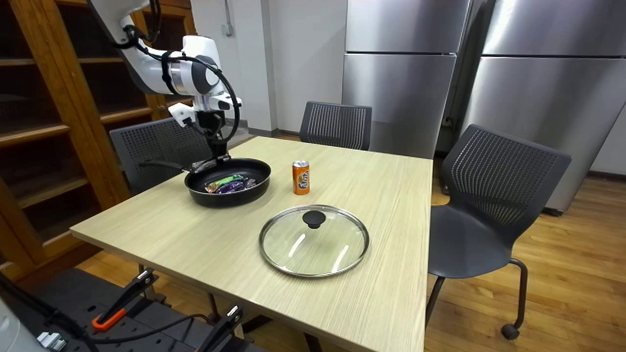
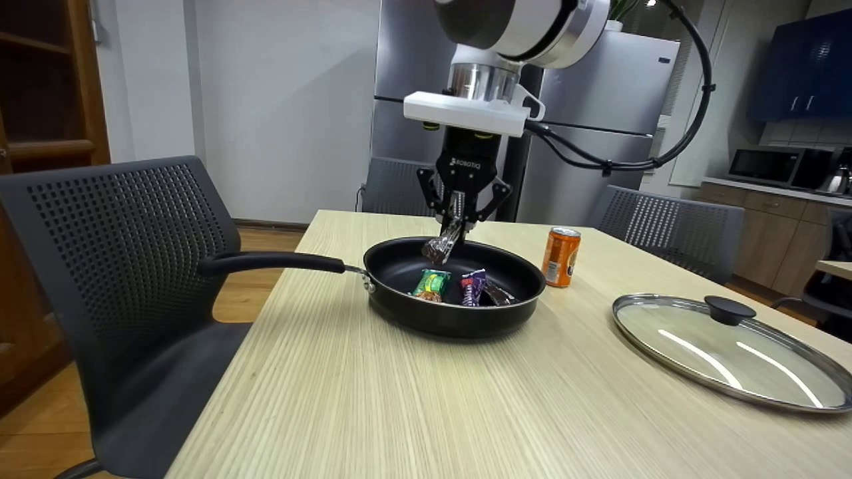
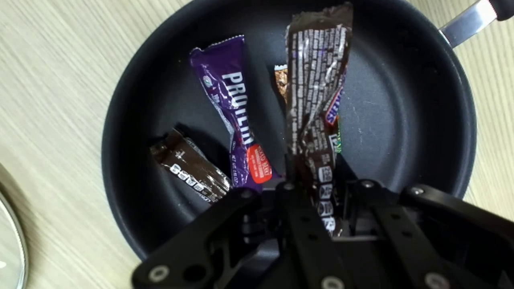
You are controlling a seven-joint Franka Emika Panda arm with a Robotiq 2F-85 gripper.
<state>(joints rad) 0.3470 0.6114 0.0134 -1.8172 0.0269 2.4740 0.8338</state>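
Observation:
My gripper (image 2: 460,223) points down over the black frying pan (image 2: 452,322) and is shut on a brown Snickers bar (image 3: 317,88). The bar sticks out tilted from the fingers (image 3: 315,172), its free end above the pan floor in an exterior view (image 2: 442,247). In the pan lie a purple protein bar (image 3: 237,96), a brown-wrapped bar (image 3: 192,166) and a green-wrapped bar (image 2: 431,284). The held bar hides most of the green one in the wrist view. The pan also shows in an exterior view (image 1: 230,199), the gripper (image 1: 221,150) at its far rim.
An orange Fanta can (image 1: 301,177) stands beside the pan. A glass lid (image 1: 314,254) with a black knob lies on the wooden table (image 1: 195,244). The pan handle (image 2: 273,262) reaches past the table edge toward a grey chair (image 2: 120,266). More chairs (image 1: 489,195) stand around.

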